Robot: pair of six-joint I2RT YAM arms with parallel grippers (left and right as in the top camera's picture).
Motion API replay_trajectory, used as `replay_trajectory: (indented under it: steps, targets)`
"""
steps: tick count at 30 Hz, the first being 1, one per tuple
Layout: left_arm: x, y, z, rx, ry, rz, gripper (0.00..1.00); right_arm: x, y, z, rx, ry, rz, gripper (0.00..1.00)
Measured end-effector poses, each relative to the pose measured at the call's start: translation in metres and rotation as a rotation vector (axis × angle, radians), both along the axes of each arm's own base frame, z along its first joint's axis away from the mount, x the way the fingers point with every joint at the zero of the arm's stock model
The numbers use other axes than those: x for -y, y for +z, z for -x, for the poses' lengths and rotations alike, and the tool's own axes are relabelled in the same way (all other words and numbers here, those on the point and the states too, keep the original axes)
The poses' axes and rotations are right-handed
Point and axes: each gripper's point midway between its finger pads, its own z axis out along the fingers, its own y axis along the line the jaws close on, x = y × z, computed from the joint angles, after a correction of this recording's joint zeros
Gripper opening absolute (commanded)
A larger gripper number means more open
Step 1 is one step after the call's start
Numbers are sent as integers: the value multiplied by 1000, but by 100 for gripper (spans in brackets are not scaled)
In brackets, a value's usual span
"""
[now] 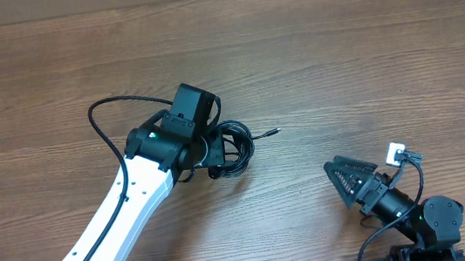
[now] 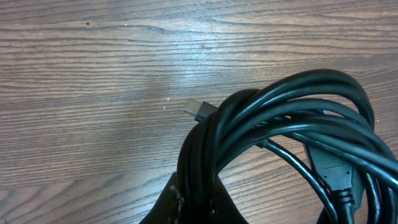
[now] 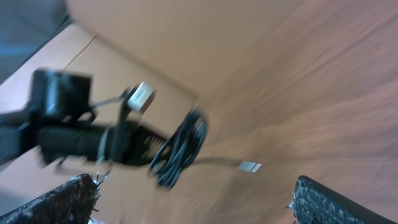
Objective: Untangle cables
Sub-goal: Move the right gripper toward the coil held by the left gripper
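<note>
The cables (image 1: 236, 144) form one bunched coil of black cords held above the wooden table, left of centre. One strand runs right to a small silvery plug tip (image 1: 276, 131). My left gripper (image 1: 216, 153) is shut on the coil's left side. In the left wrist view the cables (image 2: 280, 118) loop up out of my left gripper (image 2: 200, 198), with a plug tip (image 2: 198, 109) sticking out above the wood behind them. My right gripper (image 1: 337, 182) stands open and holds nothing, well to the right of the coil. Its blurred view shows the cables (image 3: 180, 149) and a plug tip (image 3: 250, 166) far ahead of my right gripper (image 3: 196, 205).
The left arm's own thicker black wire (image 1: 108, 118) arcs out to the left of its wrist. A small white tag (image 1: 395, 153) sits on the right arm. Bare wooden table (image 1: 364, 54) stretches across the back and right.
</note>
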Motion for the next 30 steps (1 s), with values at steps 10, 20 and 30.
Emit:
replay_trajectory:
  steps: [10,20,30]
  targets:
    - [2,0,-4,5,43,22,4,-2,-15,-1,-59,15,23,75]
    - [18,7,-19,71,60,80,4,-11,-54,-5,-334,46,-1,64]
    - [42,-3,-3,68,-23,44,4,-59,-47,-1,-424,168,94,56]
